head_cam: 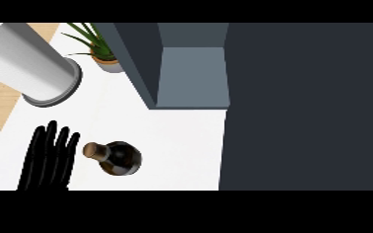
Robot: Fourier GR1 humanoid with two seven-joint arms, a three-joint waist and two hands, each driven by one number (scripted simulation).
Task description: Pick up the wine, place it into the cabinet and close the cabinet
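Head view. No step of the task is judged to be complete. The wine is seen standing on the white desk at the near left, its corked neck tipped toward the left of the view. It is not held. The left hand is shown just to the left of the wine, fingers straight and spread, pointing away toward the far side; it is in the air above the desk and grips nothing. A narrow gap is visible between the fingers and the cork.

The cabinet is seen at the far centre, with a grey interior exposed between dark panels, so it is judged to be open. The pick-up, the placing inside the cabinet and the closing are all still to be done.

Hidden or unclear items: the right hand is not shown in this view. A large dark panel fills the right side; whether it is the cabinet door or its body cannot be told. The depth of the cabinet interior cannot be made out. A grey cylinder at the far left is cut off by the edge, and a potted plant is partly hidden behind the cabinet's left panel.
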